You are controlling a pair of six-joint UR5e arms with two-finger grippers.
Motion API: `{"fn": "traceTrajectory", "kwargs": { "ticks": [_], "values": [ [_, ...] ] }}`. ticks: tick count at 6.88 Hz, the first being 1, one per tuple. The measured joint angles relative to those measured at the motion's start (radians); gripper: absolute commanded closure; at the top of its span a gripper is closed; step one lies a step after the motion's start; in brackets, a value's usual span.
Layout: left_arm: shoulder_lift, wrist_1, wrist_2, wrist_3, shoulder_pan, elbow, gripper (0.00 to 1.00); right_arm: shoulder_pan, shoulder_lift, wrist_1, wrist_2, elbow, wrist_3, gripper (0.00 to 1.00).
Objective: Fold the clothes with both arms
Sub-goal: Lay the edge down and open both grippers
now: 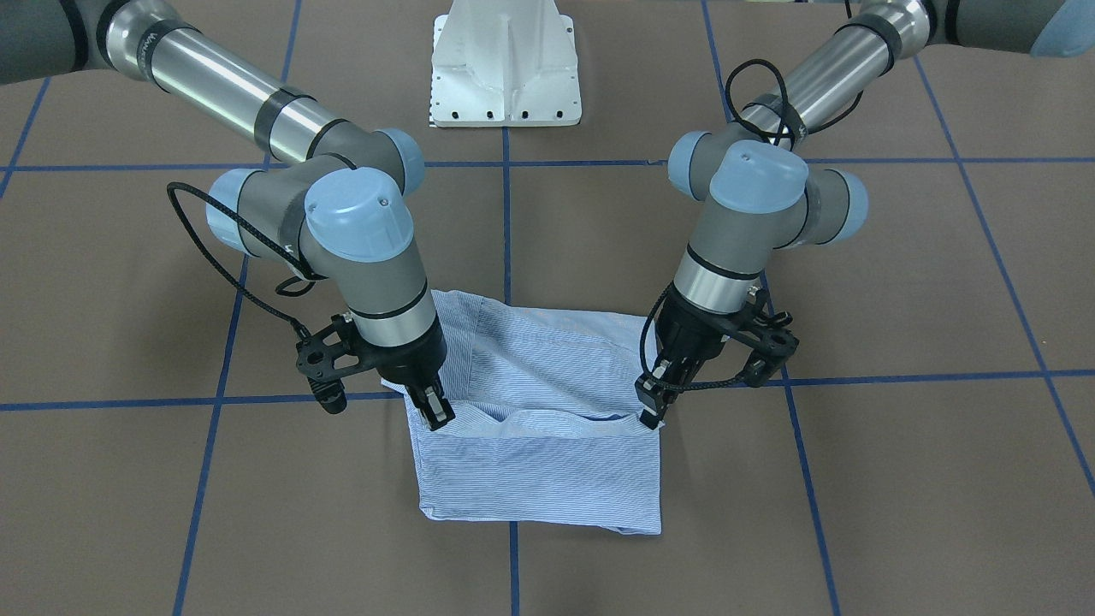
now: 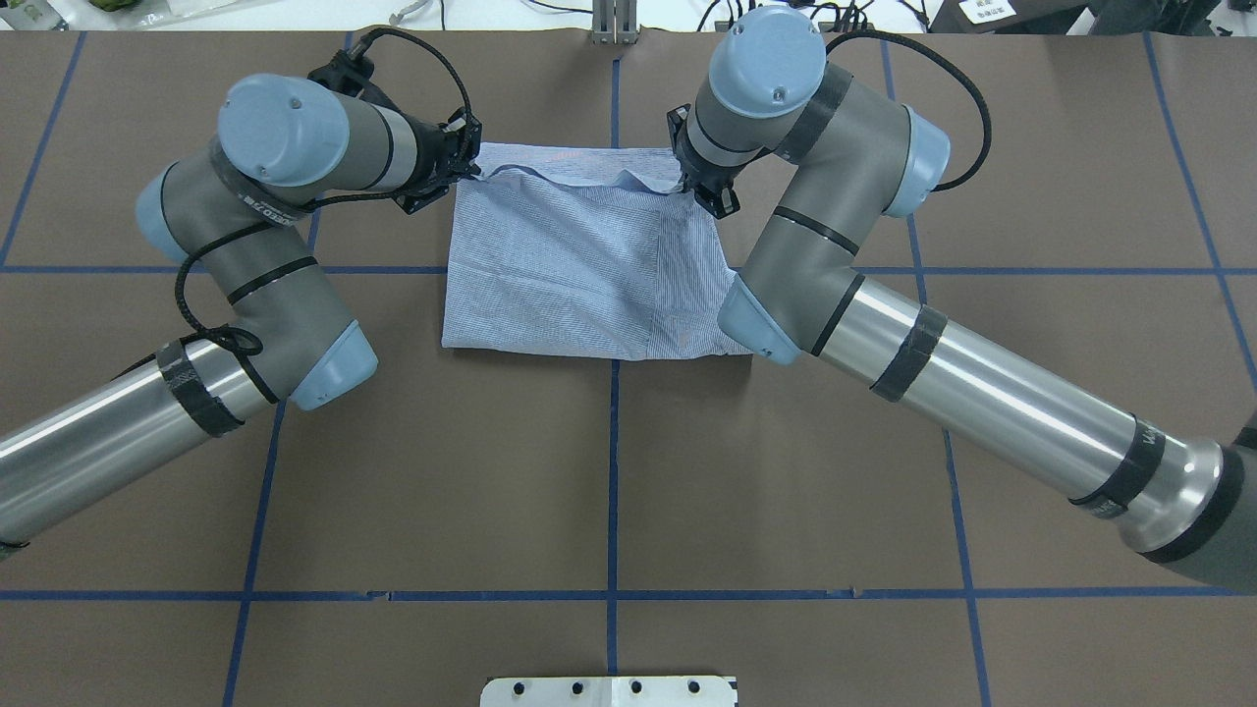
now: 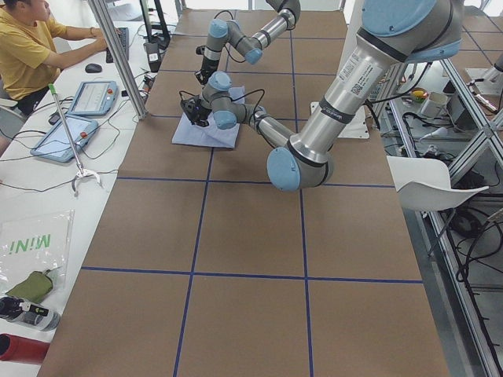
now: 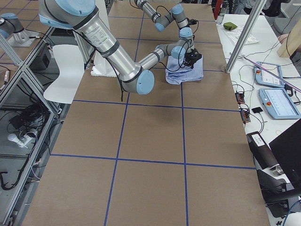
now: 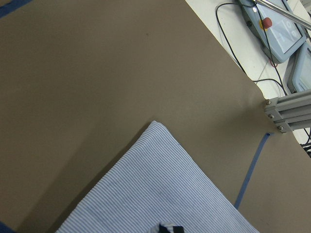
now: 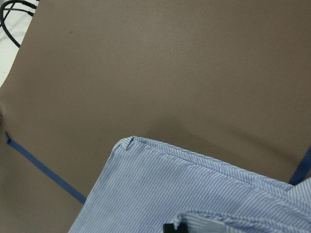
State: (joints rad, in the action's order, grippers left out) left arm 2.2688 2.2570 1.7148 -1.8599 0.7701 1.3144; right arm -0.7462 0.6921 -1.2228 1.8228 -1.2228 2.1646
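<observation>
Shirt (image 1: 539, 479) lies part-folded at table (image 1: 898, 479) centre, far from robot base (image 1: 505, 77). L hand (image 1: 652, 409) and R hand (image 1: 435, 409) each pinch narrow on a corner of its raised edge. Step: mid-fold. Next, prob.: carry edge across evenly, lay flat, release.

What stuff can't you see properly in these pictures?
- The shirt has buttons and a pocket, but none show in any view. The folds may hide them.
- Overhead view: one shirt corner is covered by the right arm.
- The left gripper and right gripper are cut off at the bottom edge of the wrist views and too small in the side views.
- Overhead view: their own wrists hide both grippers' fingertips.
</observation>
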Motion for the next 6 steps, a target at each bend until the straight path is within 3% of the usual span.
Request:
{"fn": "traceTrajectory", "kwargs": {
  "ticks": [1,2,4,6],
  "values": [
    [0.033,0.049,-0.002,0.007,0.005,-0.081,0.48,-0.004,-0.015,0.043,0.0,0.054,-0.022,0.66],
    [0.074,0.111,-0.004,0.019,0.014,-0.18,0.39,-0.016,-0.045,0.101,-0.001,0.133,-0.054,0.01],
    [0.115,0.167,-0.003,0.052,0.052,-0.277,0.39,-0.071,-0.125,0.149,0.018,0.275,-0.187,0.0],
    [0.116,0.175,0.008,0.087,0.078,-0.284,0.39,-0.125,-0.14,0.153,0.082,0.322,-0.311,0.0]
  ]
}}
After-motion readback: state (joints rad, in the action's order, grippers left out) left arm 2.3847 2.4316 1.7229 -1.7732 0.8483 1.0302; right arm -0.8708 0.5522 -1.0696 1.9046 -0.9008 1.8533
